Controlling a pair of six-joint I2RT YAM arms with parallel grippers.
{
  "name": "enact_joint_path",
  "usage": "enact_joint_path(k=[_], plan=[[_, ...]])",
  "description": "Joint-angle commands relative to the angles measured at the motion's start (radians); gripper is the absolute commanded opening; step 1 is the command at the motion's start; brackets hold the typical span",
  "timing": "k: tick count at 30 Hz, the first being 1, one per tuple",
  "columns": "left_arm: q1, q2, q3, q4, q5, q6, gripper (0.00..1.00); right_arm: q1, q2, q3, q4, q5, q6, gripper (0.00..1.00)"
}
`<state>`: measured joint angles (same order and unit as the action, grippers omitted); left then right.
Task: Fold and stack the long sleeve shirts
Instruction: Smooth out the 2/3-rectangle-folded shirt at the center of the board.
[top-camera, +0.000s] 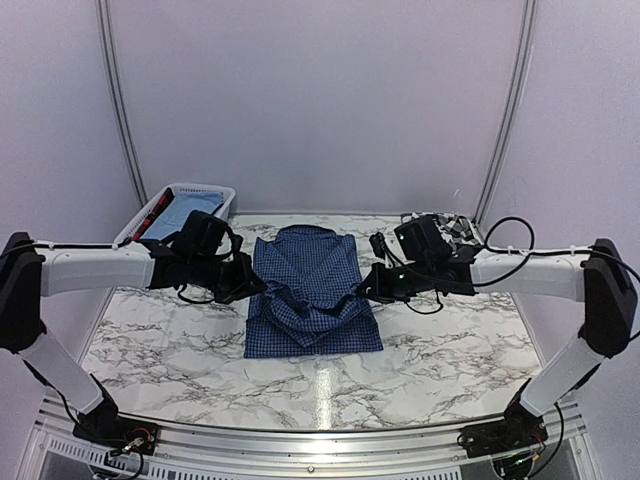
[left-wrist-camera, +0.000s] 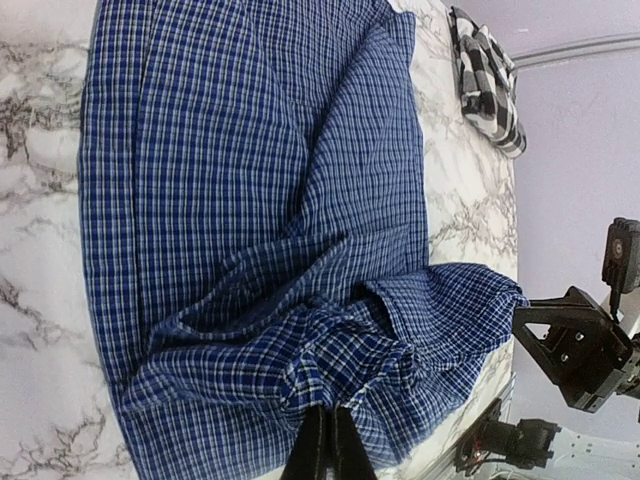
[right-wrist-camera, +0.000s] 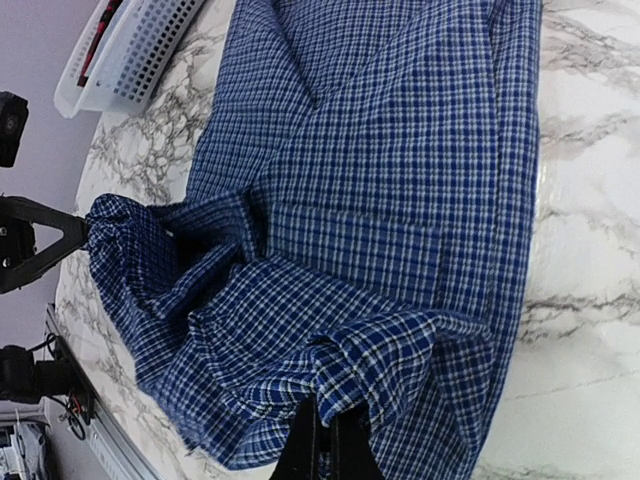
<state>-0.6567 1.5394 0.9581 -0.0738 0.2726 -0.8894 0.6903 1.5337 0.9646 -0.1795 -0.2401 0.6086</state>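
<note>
Two end effectors meet over the dark blue checked shirt (top-camera: 312, 300), which lies in the middle of the marble worktop (top-camera: 450, 345) with its collar toward the top of the overhead frame. The left end effector (left-wrist-camera: 328, 448) has its fingers pressed together on a bunched fold of the blue cloth. The right end effector (right-wrist-camera: 325, 445) is likewise pinched tight on a gathered fold at the shirt's opposite side. Between the two grips the cloth rises in a crumpled ridge across the shirt, while the collar end and the nearest strip lie flat.

Bare marble lies open in front of the shirt down to the metal rail at the bottom of the overhead frame, and to both sides of it under the arms. A white slatted basket (top-camera: 178, 205) stands at the upper left corner of the worktop, apart from the shirt, with a light blue cloth (top-camera: 190, 212) inside. The black-and-white plaid shirt (left-wrist-camera: 487, 80) lies crumpled at the upper right corner, well apart from the blue one.

From overhead the right arm's wrist covers much of the plaid shirt, and both sets of fingertips are hard to pick out against the dark cloth. Each wrist view cuts its own fingers off at the bottom edge. A dark and red item in the basket is too small to name.
</note>
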Motion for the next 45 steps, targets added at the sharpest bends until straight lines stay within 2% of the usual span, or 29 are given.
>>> enact_joint_path(k=[1,8,13,15,18,20,21,22,23,25,26,29,31,33,36,40,42,45], plan=[[0.069,0.120,0.116,-0.040,0.051,0.058,0.00,-0.070,0.109,0.107,0.015,-0.031,-0.036,0.00],[0.158,0.330,0.317,-0.056,0.087,0.087,0.00,-0.150,0.286,0.295,0.008,-0.056,-0.069,0.00],[0.208,0.414,0.394,-0.060,0.091,0.079,0.00,-0.177,0.397,0.396,0.007,-0.075,-0.078,0.00],[0.213,0.430,0.405,-0.060,0.091,0.079,0.00,-0.182,0.427,0.428,-0.002,-0.075,-0.082,0.08],[0.216,0.427,0.392,-0.060,0.081,0.082,0.00,-0.184,0.444,0.461,-0.026,-0.073,-0.092,0.26],[0.220,0.404,0.365,-0.060,0.060,0.089,0.16,-0.184,0.435,0.466,-0.039,-0.060,-0.101,0.38],[0.226,0.387,0.354,-0.060,0.049,0.096,0.19,-0.184,0.424,0.469,-0.054,-0.048,-0.108,0.43],[0.234,0.371,0.343,-0.059,0.039,0.106,0.26,-0.184,0.411,0.470,-0.067,-0.037,-0.114,0.49],[0.241,0.353,0.335,-0.058,0.030,0.114,0.35,-0.184,0.395,0.469,-0.073,-0.026,-0.118,0.54],[0.256,0.305,0.325,-0.059,0.013,0.131,0.60,-0.184,0.364,0.461,-0.084,-0.014,-0.122,0.61],[0.259,0.281,0.318,-0.060,0.000,0.144,0.68,-0.183,0.348,0.457,-0.091,-0.005,-0.125,0.65],[0.259,0.215,0.287,-0.065,-0.033,0.163,0.79,-0.163,0.298,0.447,-0.118,0.040,-0.132,0.68],[0.253,0.181,0.257,-0.067,-0.043,0.168,0.76,-0.129,0.271,0.436,-0.112,0.049,-0.134,0.67],[0.237,0.161,0.231,-0.067,-0.034,0.168,0.67,-0.087,0.264,0.433,-0.106,0.050,-0.137,0.58],[0.185,0.159,0.206,-0.067,-0.018,0.175,0.42,-0.025,0.274,0.428,-0.068,0.037,-0.130,0.37],[0.131,0.178,0.171,-0.037,-0.020,0.158,0.18,0.041,0.330,0.459,0.003,-0.017,-0.119,0.22],[0.117,0.203,0.165,-0.015,-0.014,0.152,0.12,0.067,0.392,0.508,0.009,-0.031,-0.127,0.18],[0.112,0.251,0.171,0.018,0.000,0.142,0.09,0.083,0.470,0.560,0.017,-0.054,-0.135,0.15]])
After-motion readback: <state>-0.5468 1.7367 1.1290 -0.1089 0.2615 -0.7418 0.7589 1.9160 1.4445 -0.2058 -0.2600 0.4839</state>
